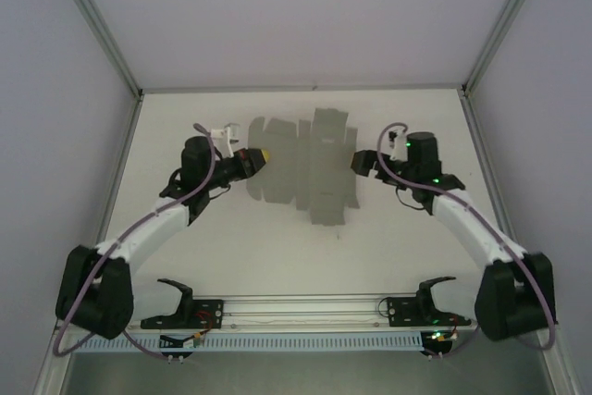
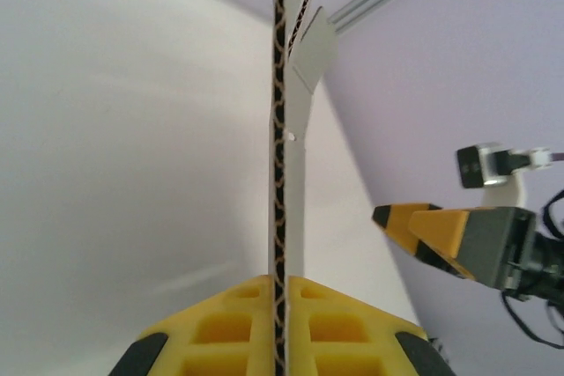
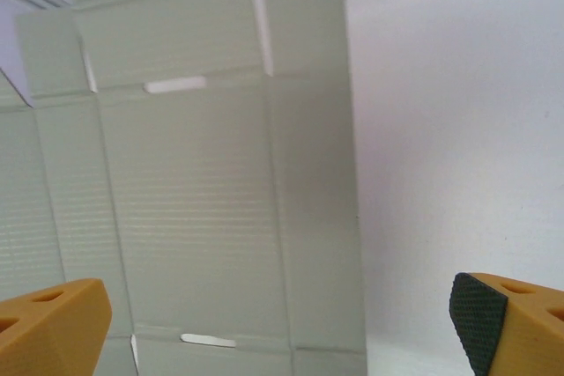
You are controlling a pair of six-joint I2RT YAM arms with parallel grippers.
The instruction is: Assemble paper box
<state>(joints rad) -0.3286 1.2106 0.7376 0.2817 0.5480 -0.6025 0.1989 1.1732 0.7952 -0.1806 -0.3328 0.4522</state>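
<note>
while outstretched, left arm at box

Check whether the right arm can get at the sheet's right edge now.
Probably yes: the right gripper is open just beside that edge of the paper box sheet, nothing between them, and the left gripper pinches the opposite edge, out of the way.

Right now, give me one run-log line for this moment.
paper box: flat sheet, unfolded | left gripper: shut on its left edge | right gripper: open at right edge
</note>
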